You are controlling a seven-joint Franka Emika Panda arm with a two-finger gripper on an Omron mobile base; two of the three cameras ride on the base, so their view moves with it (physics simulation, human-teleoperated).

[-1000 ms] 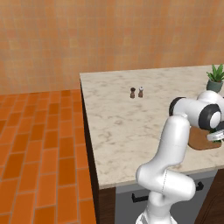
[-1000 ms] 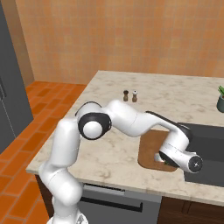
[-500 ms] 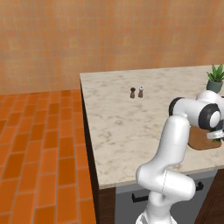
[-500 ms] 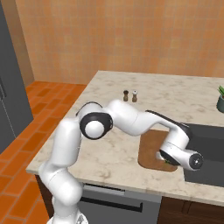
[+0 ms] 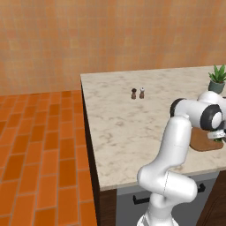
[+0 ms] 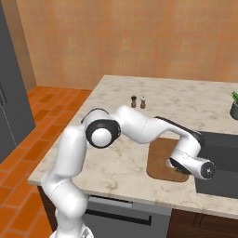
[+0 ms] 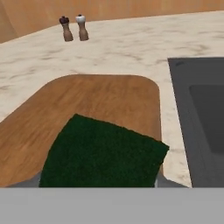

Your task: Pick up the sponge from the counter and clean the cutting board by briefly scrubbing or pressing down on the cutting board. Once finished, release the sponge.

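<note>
The reddish-brown cutting board (image 7: pixel 100 100) lies on the marbled counter (image 7: pixel 131 48) beside the sink. On its near right part rests the sponge (image 7: pixel 103 153), dark green face up. My gripper (image 7: pixel 98 183) is shut on the sponge, with a grey fingertip showing at each side of it. From the right base view the hand (image 6: pixel 179 168) hangs low over the board (image 6: pixel 160 155), with a sliver of green sponge (image 6: pixel 179 171) under it. The left base view has the gripper (image 5: pixel 217 136) at the board's (image 5: pixel 202 142) right end.
A pepper shaker (image 7: pixel 66 28) and a salt shaker (image 7: pixel 82 27) stand at the counter's far side. The dark sink (image 7: pixel 201 109) borders the board on the right. A potted plant (image 5: pixel 217 79) stands at the back right. A dark fridge (image 6: pixel 9 93) rises at the left.
The hand has barely shifted over the board's right end. The sponge stays in its grip on the board.
</note>
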